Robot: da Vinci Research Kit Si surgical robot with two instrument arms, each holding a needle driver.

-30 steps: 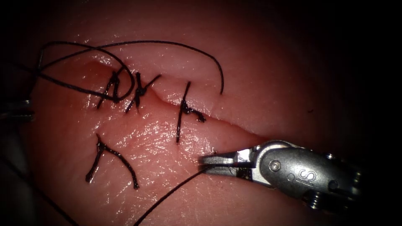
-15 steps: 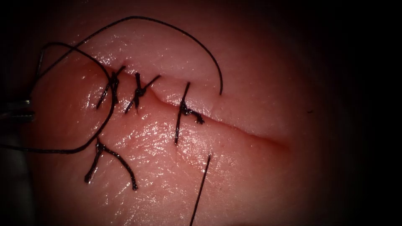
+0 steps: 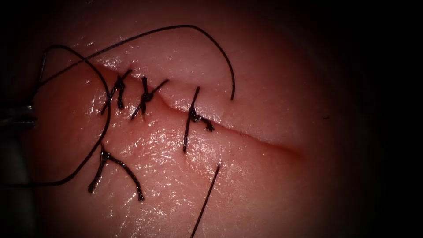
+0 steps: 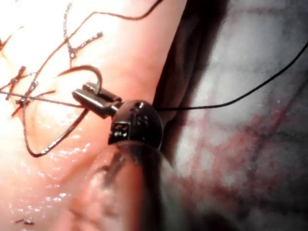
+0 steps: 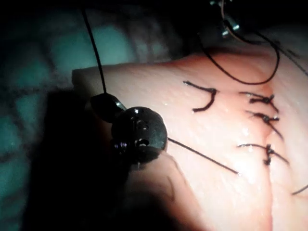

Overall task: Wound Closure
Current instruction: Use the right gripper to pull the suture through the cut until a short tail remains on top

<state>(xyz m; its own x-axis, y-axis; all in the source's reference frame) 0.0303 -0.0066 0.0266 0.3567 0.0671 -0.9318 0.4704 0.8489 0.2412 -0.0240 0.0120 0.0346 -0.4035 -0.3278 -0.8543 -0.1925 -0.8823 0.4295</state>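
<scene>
Grips the curved needle [image 4: 94, 72] in the closed left claw [image 4: 89, 98], clear of the tissue [image 3: 264, 185], off the cut's [image 3: 264, 141] left end. Holds thread [image 3: 207, 198] in the shut right claw [image 5: 106, 106], probably to keep it taut right of 3 tied stitches [image 3: 189, 119].

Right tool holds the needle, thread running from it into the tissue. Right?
No. In the right wrist view the right tool holds the thread, not the needle; the left wrist view shows the left tool holding that. The thread does run into the tissue.
</scene>
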